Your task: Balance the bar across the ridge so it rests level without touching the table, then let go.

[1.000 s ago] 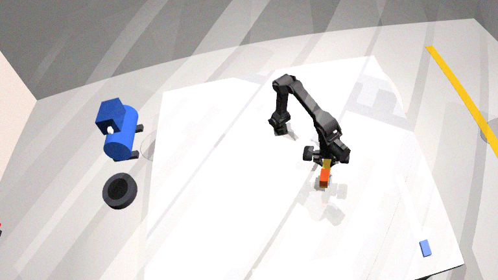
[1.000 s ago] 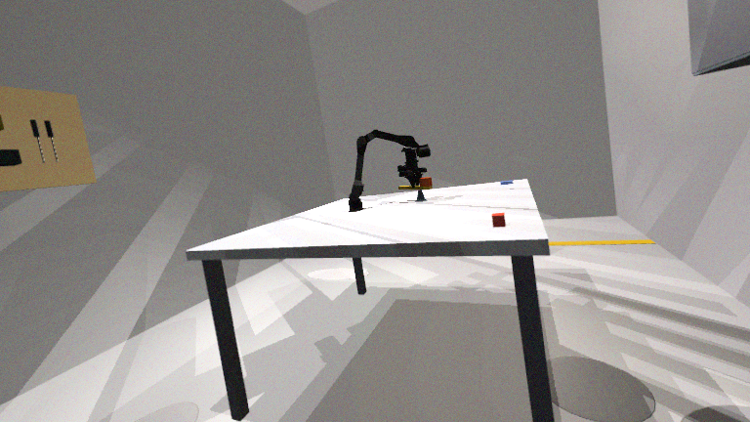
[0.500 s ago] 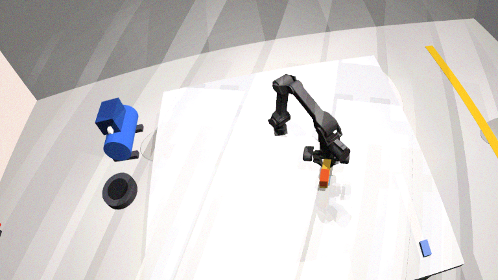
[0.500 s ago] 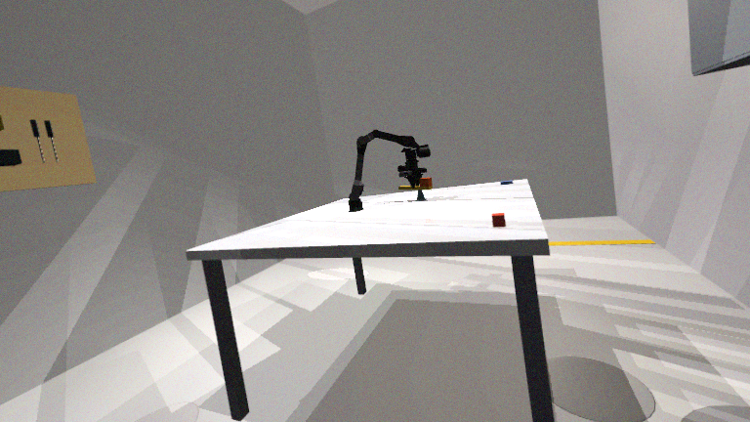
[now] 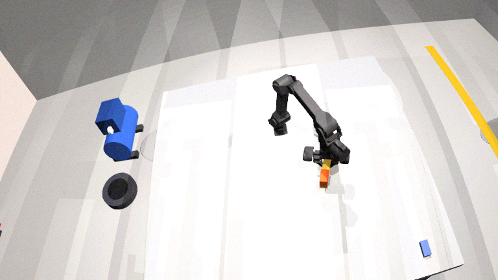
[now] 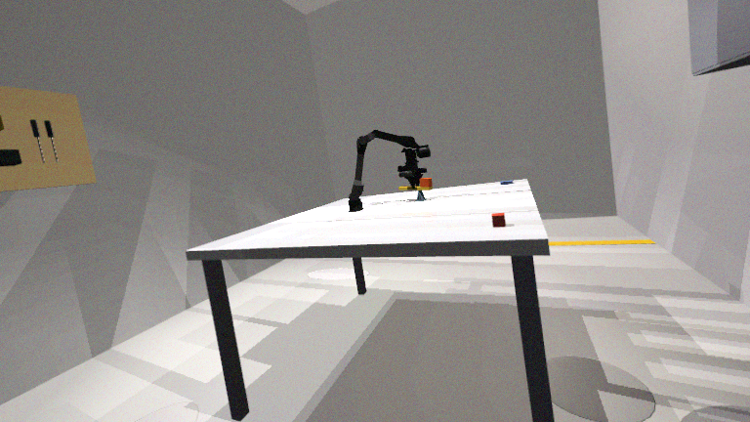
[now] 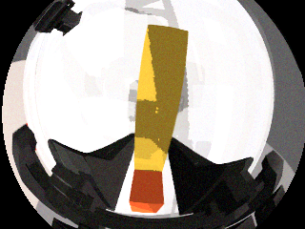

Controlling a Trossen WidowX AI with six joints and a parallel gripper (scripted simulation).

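Observation:
The bar (image 5: 326, 163) (image 6: 405, 188) (image 7: 162, 83) is a yellow strip with an orange block at one end. My gripper (image 5: 325, 160) (image 6: 411, 180) (image 7: 152, 139) points down and is shut on the bar near its orange end. In the exterior view the bar hangs about level, just over the ridge (image 6: 420, 195), a small dark wedge on the white table (image 6: 387, 230). I cannot tell whether the bar touches the ridge. In the top view only a bluish sliver of the ridge (image 5: 329, 179) shows beside the orange block. The wrist view hides the ridge.
A small red cube (image 6: 498, 219) stands near the table's front right edge. A flat blue tile (image 5: 425, 247) (image 6: 506, 182) lies at a far corner. On the floor are a blue cylinder machine (image 5: 119, 130), a black ring (image 5: 119, 190) and a yellow stripe (image 5: 458, 89).

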